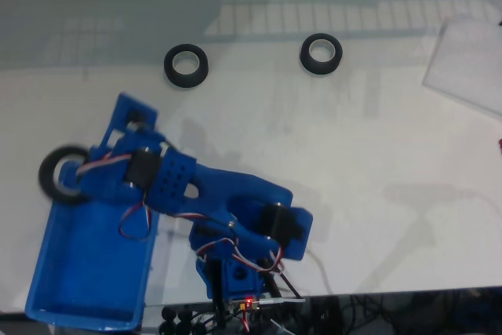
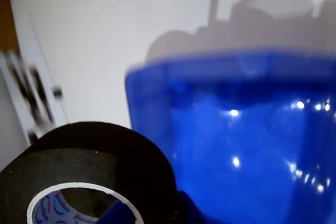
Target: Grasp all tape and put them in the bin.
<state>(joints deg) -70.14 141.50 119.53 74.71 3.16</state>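
White tabletop (image 1: 353,162); my gripper (image 1: 78,182) seems to be holding a blurred tape roll (image 1: 61,175) over the blue bin's (image 1: 86,288) corner.

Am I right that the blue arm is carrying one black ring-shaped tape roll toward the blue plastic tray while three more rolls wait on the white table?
Not quite: two rolls wait on the white table, not three, as the fixed view shows: one black ring-shaped roll and another. The rest holds: the end effector carries a third black roll at the blue plastic tray.
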